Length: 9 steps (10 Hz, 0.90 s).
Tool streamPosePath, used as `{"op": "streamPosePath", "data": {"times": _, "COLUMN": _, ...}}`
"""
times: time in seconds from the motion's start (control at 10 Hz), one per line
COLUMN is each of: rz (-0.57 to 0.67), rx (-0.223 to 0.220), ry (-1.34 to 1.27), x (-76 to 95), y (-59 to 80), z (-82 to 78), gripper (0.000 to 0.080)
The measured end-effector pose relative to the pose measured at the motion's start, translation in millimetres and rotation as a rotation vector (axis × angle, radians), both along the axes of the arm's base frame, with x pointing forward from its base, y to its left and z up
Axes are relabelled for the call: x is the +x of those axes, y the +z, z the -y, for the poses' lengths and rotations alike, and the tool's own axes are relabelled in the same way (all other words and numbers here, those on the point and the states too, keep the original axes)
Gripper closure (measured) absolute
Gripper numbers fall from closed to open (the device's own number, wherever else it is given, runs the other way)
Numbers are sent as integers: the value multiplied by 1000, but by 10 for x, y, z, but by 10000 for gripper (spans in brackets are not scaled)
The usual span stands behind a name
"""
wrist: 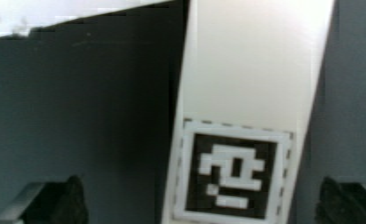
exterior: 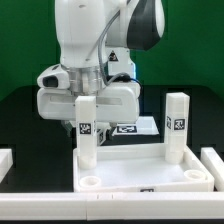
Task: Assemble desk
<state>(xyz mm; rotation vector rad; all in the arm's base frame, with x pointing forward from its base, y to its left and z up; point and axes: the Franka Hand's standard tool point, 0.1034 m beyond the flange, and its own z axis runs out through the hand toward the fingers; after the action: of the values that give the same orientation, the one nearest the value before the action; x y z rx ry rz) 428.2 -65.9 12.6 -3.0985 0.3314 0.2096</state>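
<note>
Desk panel [exterior: 140, 172] lies flat on the bench [exterior: 25, 125], rim up. 2 legs stand upright in its far corners: left leg [exterior: 87, 125] on the exterior view's left, right leg [exterior: 177, 125] on its right. Your hand [wrist: 201, 200] straddles a third leg lying behind the panel, fingers [wrist: 55, 202] apart, not clamped.

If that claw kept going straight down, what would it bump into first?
Probably the bench: the open gripper straddles the lying leg, so it would slide down beside it; depth is unclear.
</note>
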Motion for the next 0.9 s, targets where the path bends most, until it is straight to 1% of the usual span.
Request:
{"op": "streamPosePath", "data": {"times": 0.1, "rz": -1, "rx": 0, "ry": 0, "x": -3, "y": -3, "z": 0, "gripper": 164}}
{"op": "streamPosePath", "data": {"times": 0.3, "rz": -1, "rx": 0, "ry": 0, "x": -2, "y": -4, "z": 0, "gripper": 516}}
{"op": "streamPosePath", "data": {"times": 0.4, "rz": -1, "rx": 0, "ry": 0, "x": -3, "y": -4, "z": 0, "gripper": 515}}
{"op": "streamPosePath", "data": {"times": 0.5, "rz": -32, "rx": 24, "ry": 31, "x": -38, "y": 40, "z": 31, "gripper": 515}}
{"op": "streamPosePath", "data": {"times": 0.6, "rz": -60, "rx": 63, "ry": 38, "x": -19, "y": 252, "z": 160, "gripper": 515}}
{"op": "streamPosePath", "data": {"times": 0.7, "rz": -64, "rx": 92, "ry": 36, "x": 5, "y": 478, "z": 298, "gripper": 515}}
{"op": "streamPosePath", "data": {"times": 0.9, "rz": -74, "rx": 134, "ry": 44, "x": -14, "y": 729, "z": 584, "gripper": 515}}
